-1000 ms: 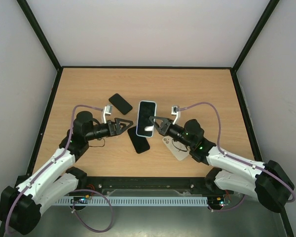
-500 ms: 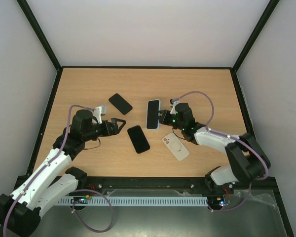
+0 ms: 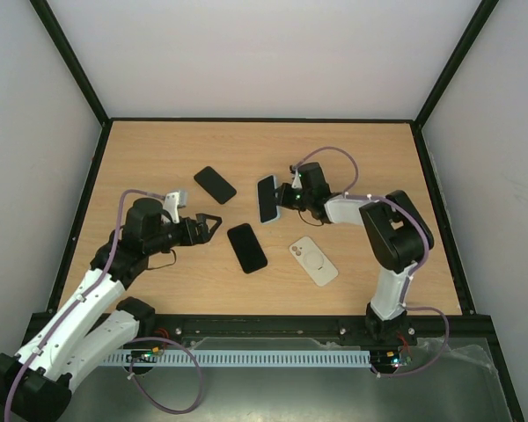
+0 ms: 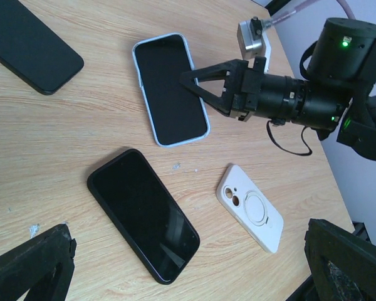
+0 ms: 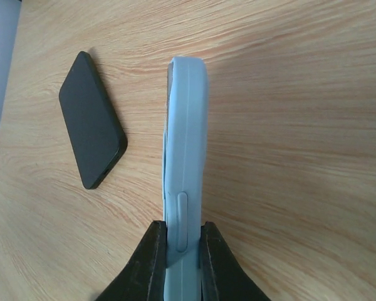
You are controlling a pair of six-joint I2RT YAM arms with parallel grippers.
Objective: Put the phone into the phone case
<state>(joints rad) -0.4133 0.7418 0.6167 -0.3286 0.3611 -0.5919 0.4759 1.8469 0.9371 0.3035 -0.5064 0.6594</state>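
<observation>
You will find the blue-cased phone near the middle of the table. It is pinched across its thickness (side button toward the wrist camera) by your right gripper, whose jaws are closed tight on it. A bare black phone lies nearer the arms, with a white case to its right and a black slab farther left. Your left gripper is spread wide and holds nothing.

Matt wood-grain tabletop here. Pale blue phone case looks like soft, satin plastic; black slab phone shows a glossy glass face; white rounded case, smooth matt plastic.
</observation>
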